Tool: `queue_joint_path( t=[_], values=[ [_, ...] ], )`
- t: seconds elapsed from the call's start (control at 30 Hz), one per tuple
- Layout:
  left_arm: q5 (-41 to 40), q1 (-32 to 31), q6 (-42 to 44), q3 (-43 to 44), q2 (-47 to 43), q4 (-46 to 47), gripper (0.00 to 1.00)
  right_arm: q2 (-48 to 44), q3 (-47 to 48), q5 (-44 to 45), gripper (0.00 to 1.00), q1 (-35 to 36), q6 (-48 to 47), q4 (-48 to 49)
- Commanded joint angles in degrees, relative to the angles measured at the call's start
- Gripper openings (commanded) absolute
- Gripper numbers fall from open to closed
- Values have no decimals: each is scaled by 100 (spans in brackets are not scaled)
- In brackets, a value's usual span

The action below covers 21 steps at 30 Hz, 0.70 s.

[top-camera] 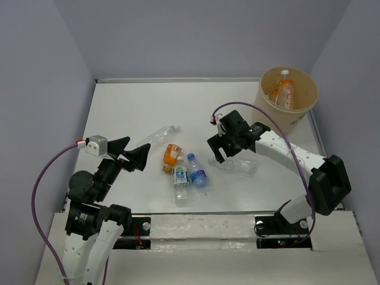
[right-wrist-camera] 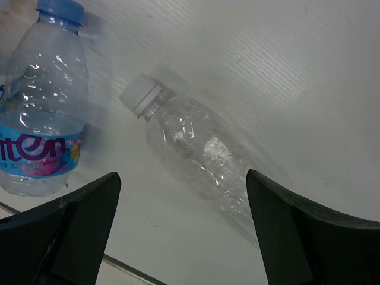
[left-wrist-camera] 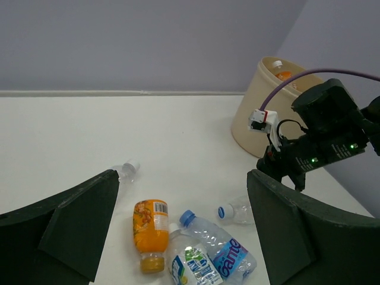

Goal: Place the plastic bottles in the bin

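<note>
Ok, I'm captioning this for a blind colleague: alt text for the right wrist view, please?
A plain clear plastic bottle with a white cap lies on its side on the white table, seen between the open right claw's dark fingers. A blue-capped bottle with a blue label lies at left.

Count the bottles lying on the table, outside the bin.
5. One clear bottle farthest left; an orange bottle, green-label bottle and blue-label bottle clustered mid-table; a second clear bottle to their right. None appears hidden.
</note>
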Motion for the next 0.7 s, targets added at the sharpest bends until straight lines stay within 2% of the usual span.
queue_joint_path(
  t=[0.0, 0.43, 0.53, 0.67],
  values=[
    [118, 43, 23, -16, 136, 188, 99, 190, 54, 369, 92, 238, -491, -323],
    [127, 52, 32, -16, 119, 197, 99, 1430, 265, 746, 94, 361, -791, -113],
    [118, 61, 41, -16, 92, 197, 99, 1580, 151, 835, 90, 361, -879, 343],
    [118, 52, 41, -16, 75, 197, 99, 1747, 177, 870, 70, 361, -800, 626]
  ],
)
